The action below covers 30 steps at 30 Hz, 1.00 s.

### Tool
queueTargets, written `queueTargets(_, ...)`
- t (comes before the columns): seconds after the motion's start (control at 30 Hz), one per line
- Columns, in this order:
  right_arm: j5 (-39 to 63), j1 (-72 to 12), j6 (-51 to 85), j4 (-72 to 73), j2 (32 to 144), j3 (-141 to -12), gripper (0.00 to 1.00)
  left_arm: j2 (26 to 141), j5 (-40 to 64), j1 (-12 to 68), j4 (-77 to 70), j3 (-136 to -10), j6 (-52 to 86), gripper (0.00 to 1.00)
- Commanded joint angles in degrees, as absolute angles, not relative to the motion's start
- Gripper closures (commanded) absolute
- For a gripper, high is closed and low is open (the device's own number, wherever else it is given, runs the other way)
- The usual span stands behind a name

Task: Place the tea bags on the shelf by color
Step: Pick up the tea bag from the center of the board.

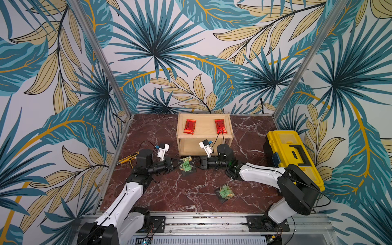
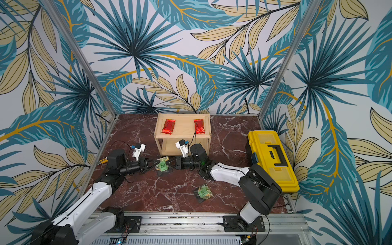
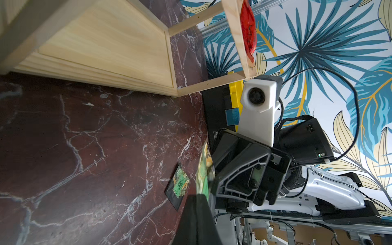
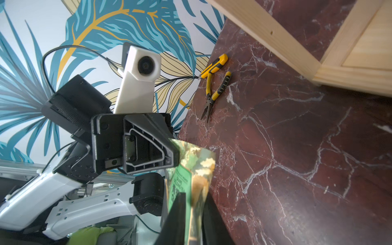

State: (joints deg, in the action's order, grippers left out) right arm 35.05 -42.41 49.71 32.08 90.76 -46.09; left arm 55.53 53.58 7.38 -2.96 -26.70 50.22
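Pinching a glossy, squarish green tea bag is the left end effector.

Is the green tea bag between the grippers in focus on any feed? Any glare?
Left wrist view: the held green tea bag is edge-on and blurred, too close to focus; the other green tea bag, lying flat, reads sharper. Right wrist view: the held bag is soft too, the pliers crisp. In a top view the red tea bags show small foil glints, no washout.
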Motion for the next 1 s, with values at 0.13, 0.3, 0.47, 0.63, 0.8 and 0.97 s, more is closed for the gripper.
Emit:
queueTargets(0.13, 36.77, -42.23, 53.19, 38.3, 87.44, -43.63, 0.59, 55.99, 57.25, 6.7, -18.87, -28.83, 60.84, 1.0)
queueTargets(0.3, 37.72, -42.24, 58.09, 45.39, 88.01, -42.06, 0.64, 57.88, 57.68, 6.6, -20.24, -30.47, 60.96, 1.0)
queueTargets(0.47, 35.68, -42.15, 54.86, 39.59, 85.16, -41.41, 0.74, 58.94, 57.68, 6.51, -20.35, -30.37, 60.96, 1.0)
queueTargets(0.63, 35.02, -42.1, 54.39, 37.96, 84.72, -40.42, 0.87, 59.06, 57.68, 6.5, -20.2, -29.97, 60.96, 1.0)
queueTargets(0.8, 33.05, -42.18, 54.06, 35.87, 85.38, -40.87, 1.0, 59.42, 57.68, 6.5, -18.53, -30.53, 60.96, 1.0)
queueTargets(0.97, 25.82, -43.13, 52.6, 32.98, 85.53, -41.21, 1.0, 59.29, 57.68, 6.25, -9.38, -34.17, 60.96, 1.0)
